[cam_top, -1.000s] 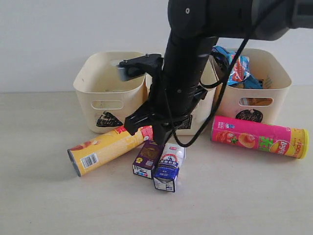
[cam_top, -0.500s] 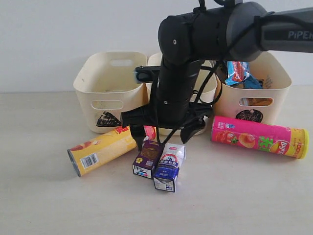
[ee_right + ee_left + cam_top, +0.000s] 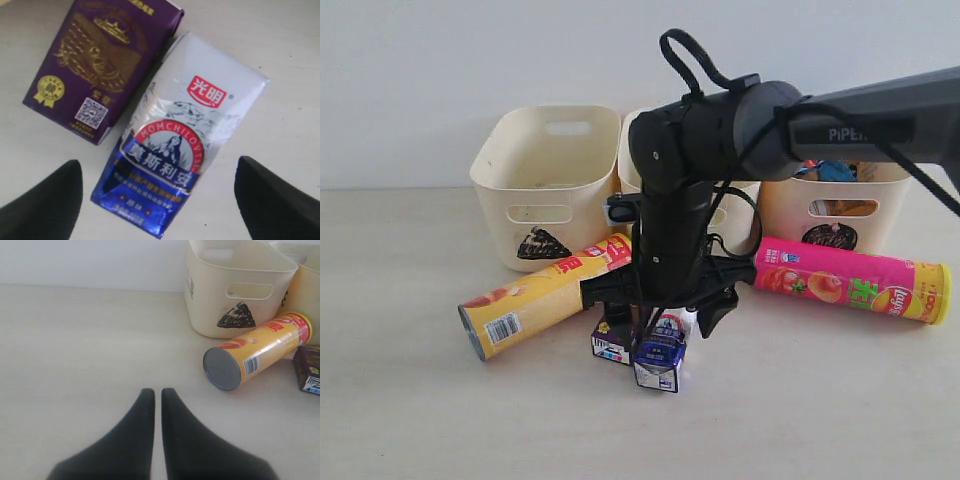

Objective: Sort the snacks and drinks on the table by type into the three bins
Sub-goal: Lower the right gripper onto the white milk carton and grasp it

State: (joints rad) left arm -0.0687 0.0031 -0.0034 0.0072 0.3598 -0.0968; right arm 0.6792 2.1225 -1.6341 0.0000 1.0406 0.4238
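Observation:
My right gripper (image 3: 656, 312) hangs open just above the two drinks, its fingers on either side of the white and blue carton (image 3: 182, 150) (image 3: 658, 362). The dark purple carton (image 3: 105, 65) (image 3: 611, 343) lies touching it. A yellow chip tube (image 3: 545, 297) (image 3: 260, 354) lies in front of the triangle bin (image 3: 545, 180) (image 3: 235, 290). The pink chip tube (image 3: 850, 280) lies in front of the circle bin (image 3: 880, 200), which holds blue packets (image 3: 832, 170). My arm covers most of the middle bin (image 3: 738, 205). My left gripper (image 3: 157, 391) is shut and empty over bare table (image 3: 75, 350).
The three bins stand in a row against a pale wall. The right arm's cable loops (image 3: 685, 55) rise above its wrist. An orange-brown bag shows through the circle bin's handle cutout (image 3: 844, 208).
The right arm has come down from in front of the middle bin to the cartons, and its gripper has opened. The left gripper has not moved.

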